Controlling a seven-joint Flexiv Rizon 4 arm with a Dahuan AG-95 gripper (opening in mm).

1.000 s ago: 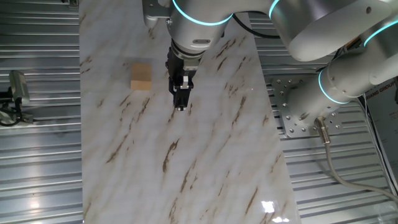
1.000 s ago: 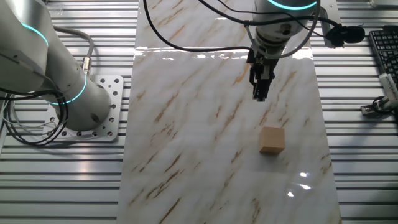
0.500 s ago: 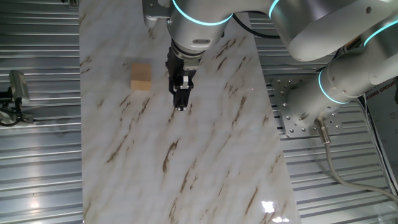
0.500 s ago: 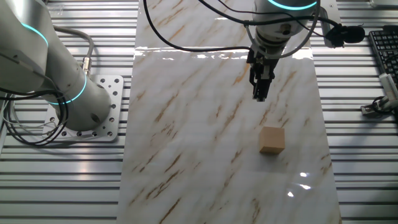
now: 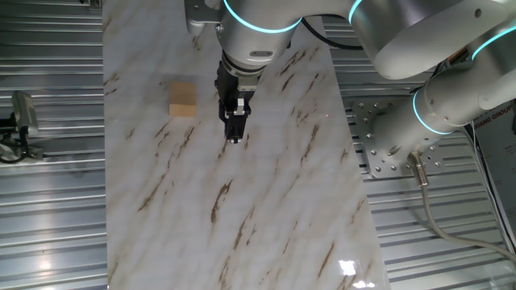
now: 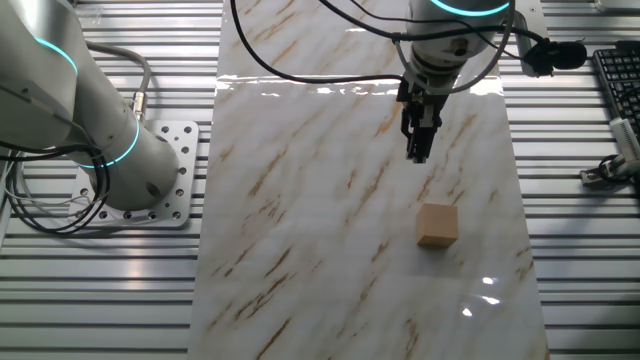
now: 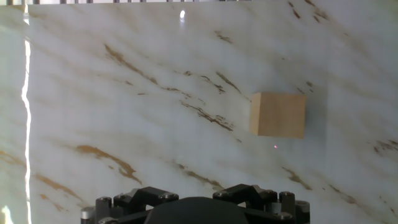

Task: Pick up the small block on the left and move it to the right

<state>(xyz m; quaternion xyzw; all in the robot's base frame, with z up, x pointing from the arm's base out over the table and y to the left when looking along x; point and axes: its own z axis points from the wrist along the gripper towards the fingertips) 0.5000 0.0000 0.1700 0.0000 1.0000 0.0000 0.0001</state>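
Observation:
The small block (image 5: 183, 99) is a plain light-tan wooden cube resting on the marble-patterned tabletop (image 5: 242, 225). It also shows in the other fixed view (image 6: 437, 225) and in the hand view (image 7: 278, 115), right of centre. My gripper (image 5: 235, 138) hangs above the table, pointing down, to the right of the block and apart from it. In the other fixed view the gripper (image 6: 416, 155) is behind the block. Its black fingers stand wide apart with nothing between them. The hand view shows the gripper's dark body (image 7: 196, 208) and its two spread fingers at the bottom edge.
Ribbed metal surfaces flank the marble top on both sides. My own arm's base (image 6: 120, 150) stands on a bolted plate beside the table. A keyboard (image 6: 615, 80) and a small metal fixture (image 5: 20, 121) lie off the marble.

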